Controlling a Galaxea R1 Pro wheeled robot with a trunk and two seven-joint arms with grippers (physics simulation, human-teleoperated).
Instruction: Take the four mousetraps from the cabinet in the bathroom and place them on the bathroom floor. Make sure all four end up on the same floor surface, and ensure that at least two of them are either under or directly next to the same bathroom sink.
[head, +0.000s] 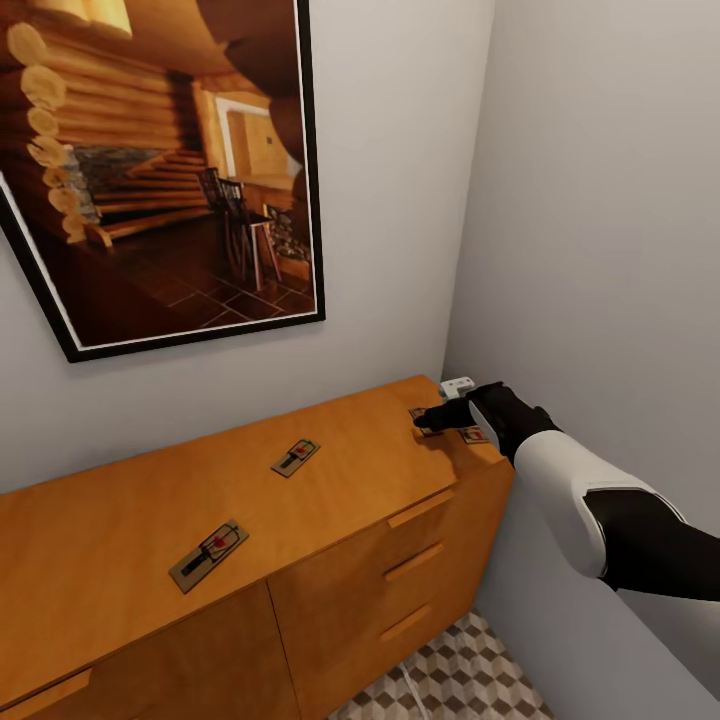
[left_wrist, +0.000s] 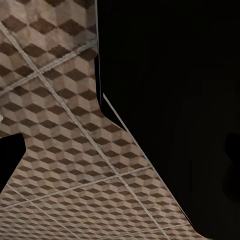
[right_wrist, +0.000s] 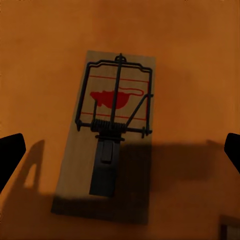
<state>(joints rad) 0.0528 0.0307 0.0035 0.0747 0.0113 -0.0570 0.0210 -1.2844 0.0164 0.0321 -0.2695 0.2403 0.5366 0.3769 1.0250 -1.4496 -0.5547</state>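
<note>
Four mousetraps lie on the orange-brown cabinet (head: 120, 540): one mousetrap (head: 209, 555) near the front left, a second mousetrap (head: 296, 457) in the middle, and two more mousetraps (head: 473, 435) at the right end, partly behind my right wrist. My right gripper (head: 428, 420) hovers over the cabinet's right end. In the right wrist view a mousetrap (right_wrist: 112, 135) lies flat on the wood between its spread fingertips (right_wrist: 10, 155), untouched; my right gripper (right_wrist: 120, 152) is open. My left gripper (left_wrist: 120, 150) hangs over the cube-patterned bathroom floor (left_wrist: 60, 165), open and holding nothing.
A large framed picture (head: 170, 170) hangs on the wall above the cabinet. The side wall (head: 600, 250) closes in right beside my right arm. A small white device (head: 457, 386) is part of my right wrist. Patterned floor (head: 470, 680) shows below the drawers.
</note>
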